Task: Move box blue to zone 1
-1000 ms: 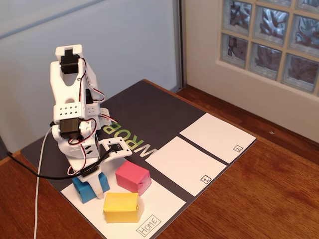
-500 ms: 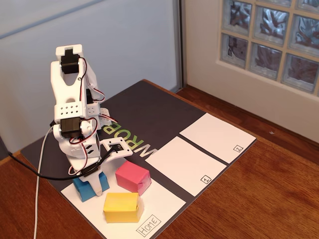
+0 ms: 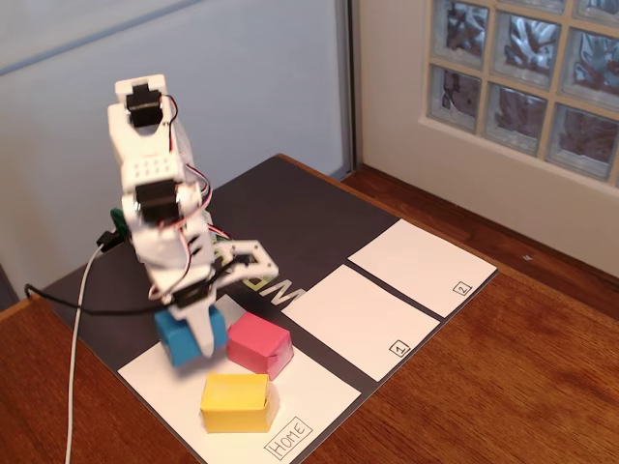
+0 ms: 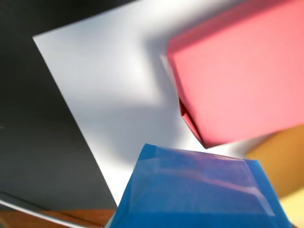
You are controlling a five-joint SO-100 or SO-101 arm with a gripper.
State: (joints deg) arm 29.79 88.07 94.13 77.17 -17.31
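Jaws [image 3: 193, 338] clamped on box blue [image 3: 176, 340], raised above Home sheet [image 3: 309, 387]

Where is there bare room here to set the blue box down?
Zone 1 and the sheet marked 2 are both bare. The Home sheet is crowded: pink block, yellow block, and the gripper holding the blue box.

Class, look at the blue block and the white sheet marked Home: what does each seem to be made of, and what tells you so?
The blue block looks wrapped in paper with a slight sheen: the wrist view shows pale creases and a soft glare on its face. What lies inside cannot be seen. The white sheet marked Home looks like plain matte paper: flat, thin, with a pen-drawn label.
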